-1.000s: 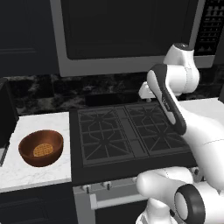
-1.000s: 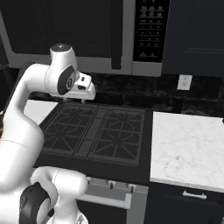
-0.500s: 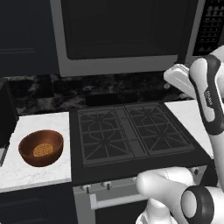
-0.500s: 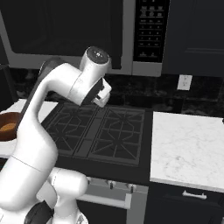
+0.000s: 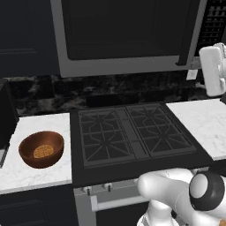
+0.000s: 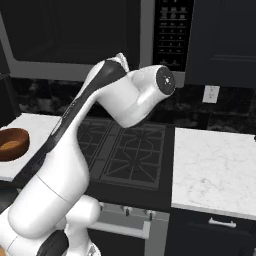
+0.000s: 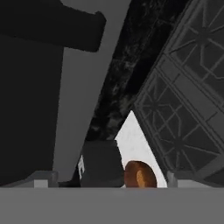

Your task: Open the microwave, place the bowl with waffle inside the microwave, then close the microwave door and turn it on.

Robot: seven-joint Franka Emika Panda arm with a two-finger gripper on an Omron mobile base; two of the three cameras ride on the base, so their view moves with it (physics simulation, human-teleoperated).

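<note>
Flanking a black stove (image 5: 132, 132), white marble counters (image 5: 35, 170) under dark cabinets (image 6: 222, 40).

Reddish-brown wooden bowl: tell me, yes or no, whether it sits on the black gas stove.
No. The reddish-brown wooden bowl rests on the white marble counter left of the black gas stove, with the round golden waffle inside.

Dark cabinets (image 6: 220, 40) and a black marbled backsplash (image 5: 114, 90) surround white marble counters (image 6: 212, 167) flanking a black gas stove (image 5: 132, 132).

The arm (image 6: 115, 100) has swung from above the stove (image 5: 132, 132) toward the right side, up near the microwave's (image 5: 128, 35) handle edge, and its jaws have stayed open.
</note>
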